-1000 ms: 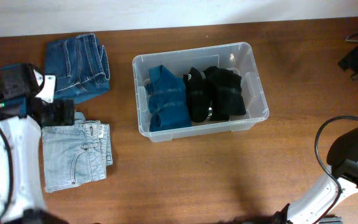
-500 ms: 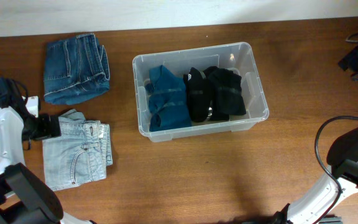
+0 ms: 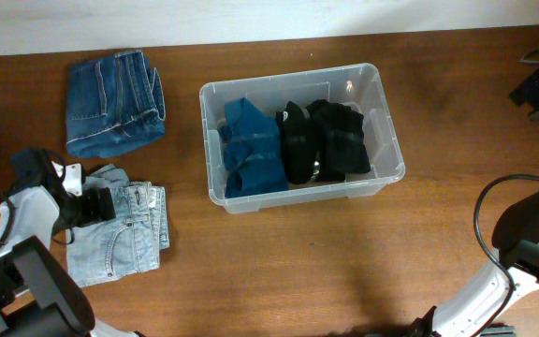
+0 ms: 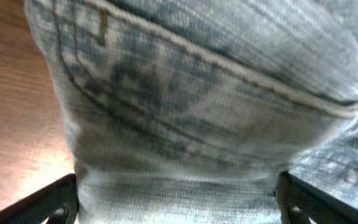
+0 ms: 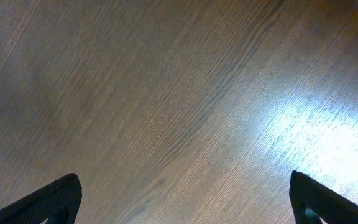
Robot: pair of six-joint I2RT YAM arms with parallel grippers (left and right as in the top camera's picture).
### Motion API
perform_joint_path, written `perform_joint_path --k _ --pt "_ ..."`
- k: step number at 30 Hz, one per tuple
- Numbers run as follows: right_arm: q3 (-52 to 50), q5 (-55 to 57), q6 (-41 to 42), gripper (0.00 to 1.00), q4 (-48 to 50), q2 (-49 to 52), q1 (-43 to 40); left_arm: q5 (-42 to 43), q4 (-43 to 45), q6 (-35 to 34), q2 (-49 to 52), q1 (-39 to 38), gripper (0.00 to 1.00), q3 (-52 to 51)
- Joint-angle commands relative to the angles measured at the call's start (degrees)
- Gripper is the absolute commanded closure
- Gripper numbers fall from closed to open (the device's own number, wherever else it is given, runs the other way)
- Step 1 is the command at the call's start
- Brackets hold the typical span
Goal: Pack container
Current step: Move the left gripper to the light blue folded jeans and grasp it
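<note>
The clear container (image 3: 388, 133) stands at the table's middle. It holds a folded blue garment (image 3: 251, 150) and two black folded garments (image 3: 299, 142) side by side. Folded light blue jeans (image 3: 129, 234) lie at the front left. My left gripper (image 3: 96, 205) is at their upper left edge, open, with the light denim (image 4: 185, 112) filling the space between its fingers (image 4: 179, 202). Folded dark blue jeans (image 3: 115, 103) lie at the back left. My right gripper (image 5: 182, 199) is open and empty over bare wood.
The right arm (image 3: 531, 239) stands at the table's right edge with a cable looping beside it. Black gear (image 3: 536, 89) sits at the far right back. Bare wooden table (image 3: 279, 262) lies in front of the container.
My left gripper has moved toward the front and slightly right, from beside the light jeans onto their upper left edge. The container and the right arm have not moved.
</note>
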Motion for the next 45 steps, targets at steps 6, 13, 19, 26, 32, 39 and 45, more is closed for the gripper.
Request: perform_joint_path --k 6,13,19,26,32,39,45 --pt "-0.26 0.31 0.68 0.02 0.0 0.33 0.09 11.87 2.73 -1.62 1.99 0.55 0.01 -2.78" --pt "-0.26 0.31 0.68 0.01 0.0 0.33 0.09 25.55 5.33 -1.68 4.22 0.48 0.01 -2.78" --pt "-0.26 0.31 0.68 0.01 0.0 0.33 0.09 25.4 5.95 -2.01 4.17 0.55 0.01 -2.71" --pt "-0.26 0.31 0.68 0.02 0.0 0.33 0.09 13.9 5.05 -2.01 4.15 0.55 0.0 -2.69" --pt "-0.26 0.31 0.68 0.01 0.0 0.33 0.09 10.62 -2.36 -2.01 4.17 0.55 0.01 -2.71" --pt "-0.26 0.31 0.7 0.02 0.0 0.33 0.09 14.8 -7.91 -2.03 4.17 0.55 0.01 -2.71" --pt "-0.26 0.31 0.7 0.01 0.0 0.33 0.09 19.08 -7.34 -2.03 4.17 0.55 0.0 -2.71"
